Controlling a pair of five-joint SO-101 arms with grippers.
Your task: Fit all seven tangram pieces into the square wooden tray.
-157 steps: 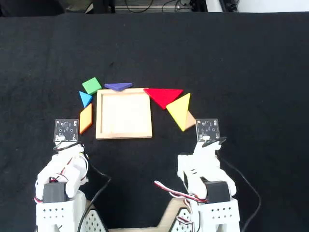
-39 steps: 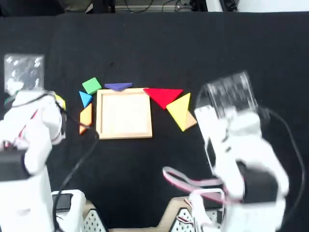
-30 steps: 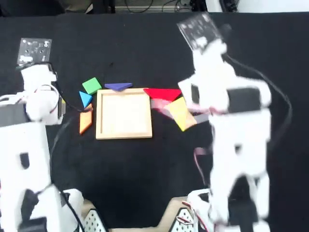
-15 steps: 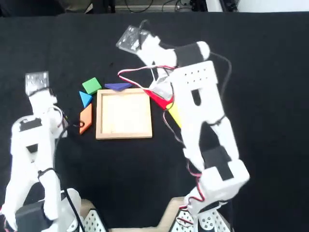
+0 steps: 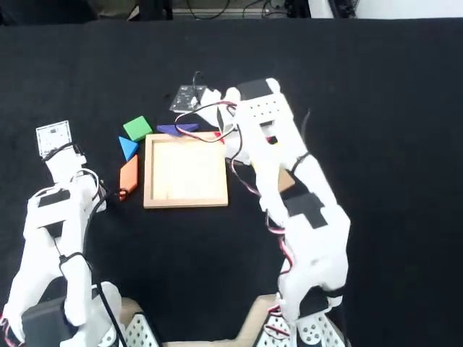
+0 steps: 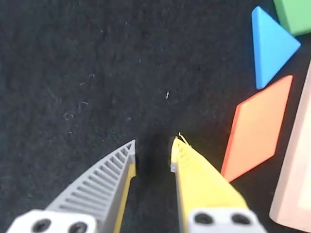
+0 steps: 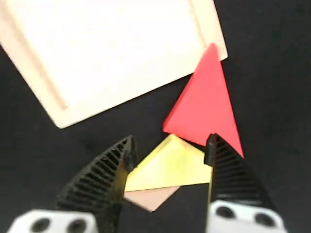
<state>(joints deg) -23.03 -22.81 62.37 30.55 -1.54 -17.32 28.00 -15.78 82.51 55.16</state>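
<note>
The square wooden tray (image 5: 186,171) lies with nothing in it. Left of it sit a green square (image 5: 137,128), a blue triangle (image 5: 128,147) and an orange parallelogram (image 5: 128,176). A purple triangle (image 5: 177,129) touches its far edge. My left gripper (image 6: 154,144) is open by a narrow gap, low over the cloth beside the orange parallelogram (image 6: 257,126). My right gripper (image 7: 170,145) stands open above the yellow triangle (image 7: 167,170), with the red triangle (image 7: 206,107) just beyond and a tan piece (image 7: 150,196) below. In the high view the right arm (image 5: 264,123) covers the red and yellow pieces.
Black cloth covers the whole table. The tray's corner (image 7: 112,48) lies close to the red triangle. A tan piece (image 5: 286,181) peeks out through a gap in the right arm. The tray's wooden edge (image 6: 296,194) runs near the left gripper.
Both arms rose from their folded rest. The right arm swung over the red and yellow triangles; the left moved in beside the orange parallelogram. No piece has moved.
</note>
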